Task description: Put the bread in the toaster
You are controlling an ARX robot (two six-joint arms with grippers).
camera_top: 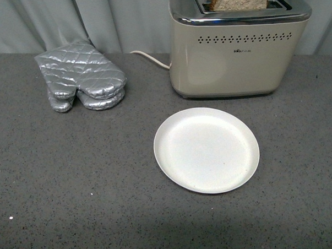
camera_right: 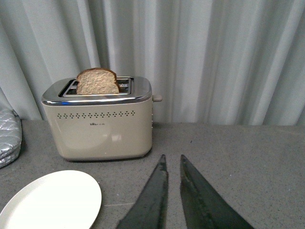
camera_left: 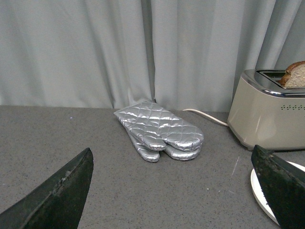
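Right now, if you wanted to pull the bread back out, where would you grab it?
Probably by the rounded top of the bread, the only part sticking up above the toaster slot. Come straight down from above, pinching its two flat faces.

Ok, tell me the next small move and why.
Probably press the toaster's lever with the right gripper. The bread already stands in a slot of the toaster, its top still sticking up above the chrome. The plate is bare and neither gripper holds anything. A knob shows on the toaster's end nearest that gripper.
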